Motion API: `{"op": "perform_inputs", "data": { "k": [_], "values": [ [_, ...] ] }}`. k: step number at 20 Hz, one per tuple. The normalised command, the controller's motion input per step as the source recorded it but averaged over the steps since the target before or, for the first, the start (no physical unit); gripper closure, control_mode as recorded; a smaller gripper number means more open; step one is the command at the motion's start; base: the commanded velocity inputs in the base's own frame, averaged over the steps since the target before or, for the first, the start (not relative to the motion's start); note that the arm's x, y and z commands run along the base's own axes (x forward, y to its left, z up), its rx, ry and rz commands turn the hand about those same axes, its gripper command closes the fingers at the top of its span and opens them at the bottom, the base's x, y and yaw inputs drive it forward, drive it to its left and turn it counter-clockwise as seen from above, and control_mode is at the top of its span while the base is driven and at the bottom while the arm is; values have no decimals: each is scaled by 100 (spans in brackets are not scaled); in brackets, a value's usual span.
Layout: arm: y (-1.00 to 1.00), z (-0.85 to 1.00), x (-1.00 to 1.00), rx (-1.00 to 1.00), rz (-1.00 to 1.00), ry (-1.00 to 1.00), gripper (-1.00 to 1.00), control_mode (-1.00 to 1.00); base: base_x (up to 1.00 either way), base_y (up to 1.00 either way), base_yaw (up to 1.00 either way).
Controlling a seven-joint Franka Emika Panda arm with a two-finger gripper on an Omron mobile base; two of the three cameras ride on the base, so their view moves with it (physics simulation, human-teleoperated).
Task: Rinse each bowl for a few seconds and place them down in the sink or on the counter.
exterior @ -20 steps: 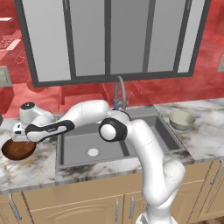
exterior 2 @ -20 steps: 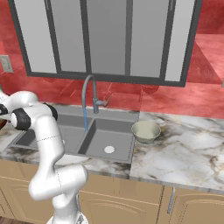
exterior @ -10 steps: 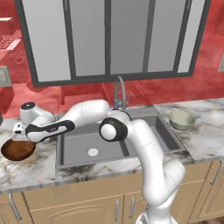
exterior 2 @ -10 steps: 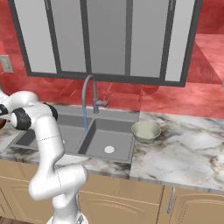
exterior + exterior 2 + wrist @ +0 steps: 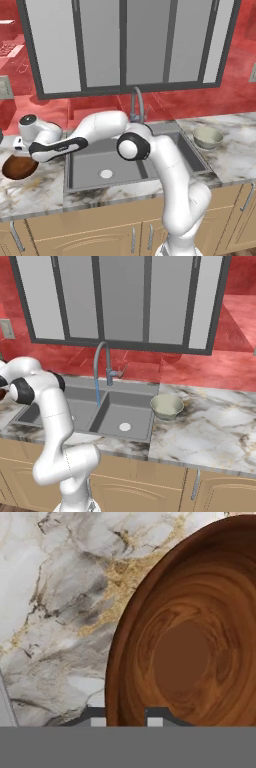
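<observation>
My gripper [image 5: 127, 714] has been narrowing its jaws across the rim of the glossy reddish-brown round bowl [image 5: 19, 167]; whether the grip is firm yet I cannot tell. That bowl hangs just above the veined white marble desk [image 5: 40, 192], at nine o'clock from the grey double-basin sink [image 5: 107, 167]. Next comes carrying it toward the curved faucet [image 5: 101, 368]. The pale greenish-beige bowl [image 5: 166, 406] waits at three o'clock, before red wall.
</observation>
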Motion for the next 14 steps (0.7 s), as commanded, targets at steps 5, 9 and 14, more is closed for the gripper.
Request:
{"op": "perform_inputs", "data": {
  "k": [5, 9, 14],
  "values": [
    [-13, 33, -2, -3, -13, -5, 100, -100, 0, 0, 0],
    [-10, 33, -1, -2, -13, -6, 100, -100, 0, 0, 0],
    [-6, 29, -2, -1, -17, -4, 100, -100, 0, 0, 0]
  ]
}}
